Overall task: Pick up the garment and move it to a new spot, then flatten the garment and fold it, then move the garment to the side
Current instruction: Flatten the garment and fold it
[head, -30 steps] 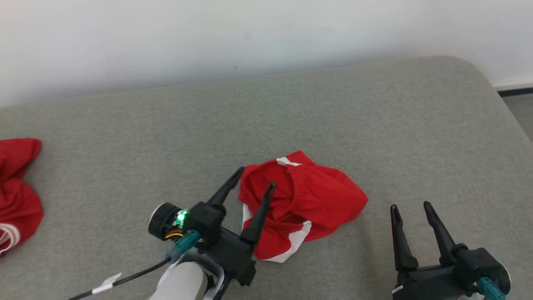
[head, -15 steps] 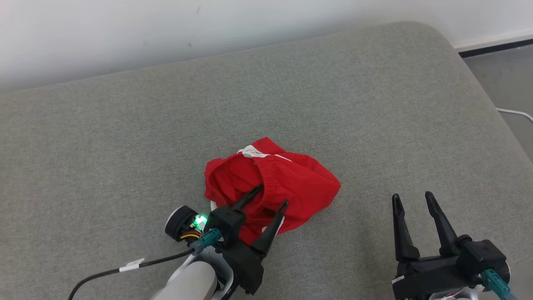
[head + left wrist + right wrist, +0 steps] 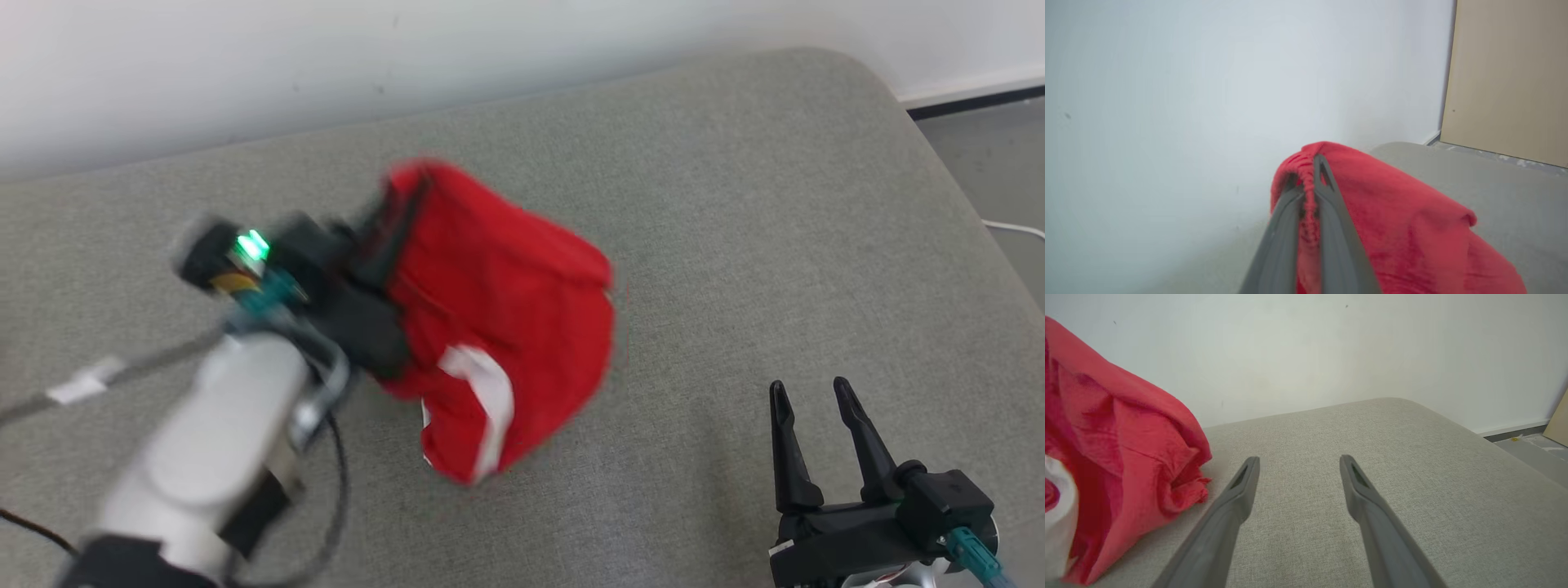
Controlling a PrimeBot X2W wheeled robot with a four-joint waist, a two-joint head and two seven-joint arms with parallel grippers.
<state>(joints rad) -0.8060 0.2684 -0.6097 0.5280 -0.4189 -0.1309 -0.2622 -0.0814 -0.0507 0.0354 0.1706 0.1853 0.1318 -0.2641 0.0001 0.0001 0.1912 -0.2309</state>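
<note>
The garment [image 3: 506, 286] is red with white side stripes and hangs in the air over the grey cushion, blurred by motion. My left gripper [image 3: 400, 204] is shut on its gathered waistband, and the left wrist view shows the red elastic hem [image 3: 1308, 179] pinched between the two fingers. The cloth [image 3: 1126, 453] drapes down at the left of the right wrist view, with its lower end near the cushion. My right gripper [image 3: 812, 392] stands open low at the right, apart from the garment, with nothing between its fingers [image 3: 1245, 477].
The grey upholstered surface [image 3: 735, 212] has a rounded far right corner and ends against a white wall [image 3: 490, 49]. Floor and a white cable [image 3: 1012, 227] lie past its right edge. A beige panel [image 3: 1506, 73] stands beyond the corner.
My left gripper closed on the garment's waistband and swung up and to the left, lifting the garment off the cushion. The right gripper stayed put.
</note>
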